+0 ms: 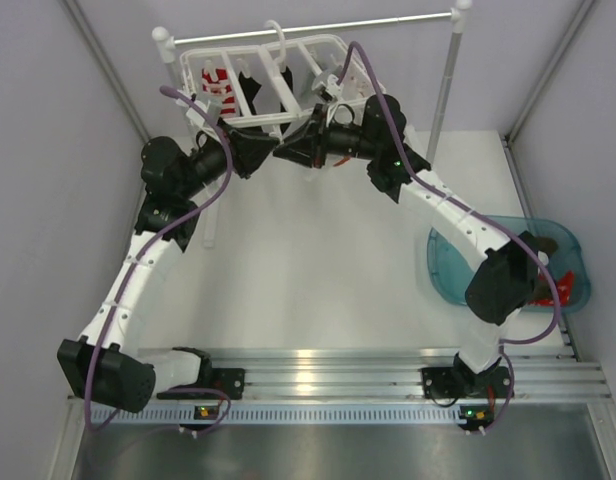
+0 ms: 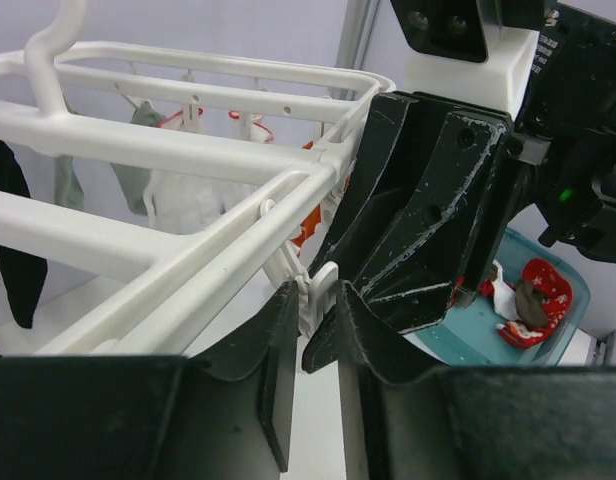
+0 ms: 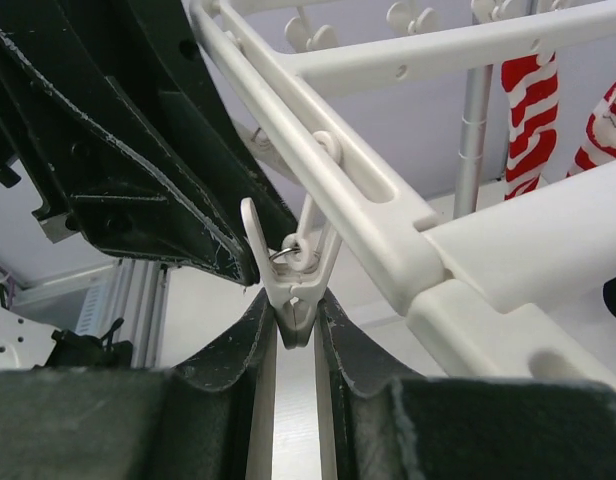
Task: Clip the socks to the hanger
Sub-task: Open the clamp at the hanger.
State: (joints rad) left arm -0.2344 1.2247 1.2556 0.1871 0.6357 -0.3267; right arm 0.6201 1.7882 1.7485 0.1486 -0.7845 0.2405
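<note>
Note that the right tool (image 3: 293, 308) is closed almost fully on the narrow end of one white clip (image 3: 288, 270). The clip dangles under a bar of the hanger (image 2: 118, 138). This grip steadies the clip so that fabric can be brought to it; you cannot tell from these views whether the clip's mouth is spread. The left tool (image 2: 313, 322) sits just beside the same clip. Its fingers are parted by a narrow gap with the clip and the right tool's fingertip showing through, but treat it as carrying nothing. The hanger hangs by its hook from the silver rail (image 1: 388, 21) at the far side, above the desk, and both arms reach up under its near edge. Several socks (image 2: 178, 200) hang from the far clips, among them a striped sock (image 3: 528, 110). More lie in the blue bin (image 1: 438, 265) at the right, well apart from both tools. No sock is near the held clip, so judge the next step to be a fetch from the bin. Expect crowding: the two tools are nearly touching under the frame, and the crossbars and neighbouring clips leave little room.
</note>
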